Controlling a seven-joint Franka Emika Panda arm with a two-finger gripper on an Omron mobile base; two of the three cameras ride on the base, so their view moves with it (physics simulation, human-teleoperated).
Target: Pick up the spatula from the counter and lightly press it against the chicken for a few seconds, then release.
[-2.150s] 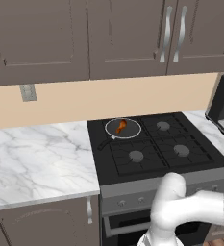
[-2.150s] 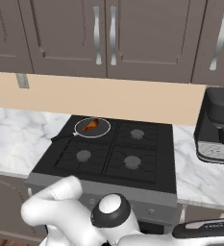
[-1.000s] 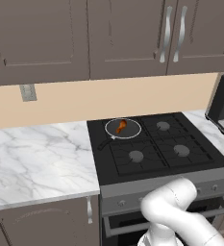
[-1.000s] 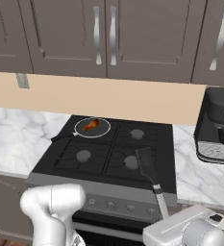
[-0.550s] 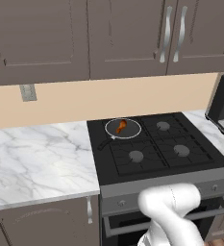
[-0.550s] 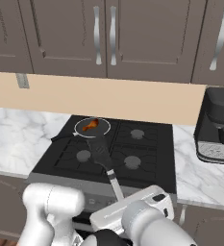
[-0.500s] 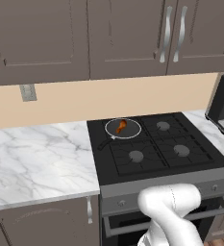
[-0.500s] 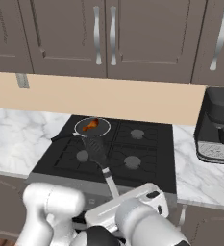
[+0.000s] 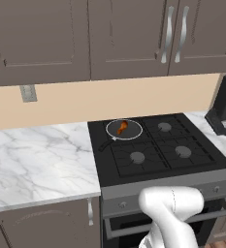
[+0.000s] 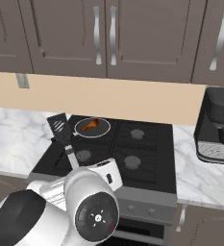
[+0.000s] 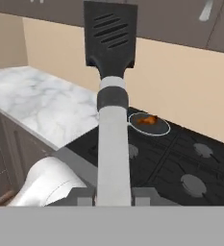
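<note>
The hand [image 11: 112, 196], pinching the spatula [image 10: 60, 128] by its handle, has swung the blade further left, now just left of the pan [image 10: 101, 130] holding the chicken [image 10: 89, 126].

We note that the spatula [image 11: 110, 38] has a matt black, plastic-looking blade and a smooth pale grey handle. The counter [image 9: 37, 155], at 9 o'clock of the stove [image 9: 158, 145], looks like polished white marble with grey veins. The stove top appears matt black. The cabinet handles [image 10: 113, 34] look like brushed metal.
</note>
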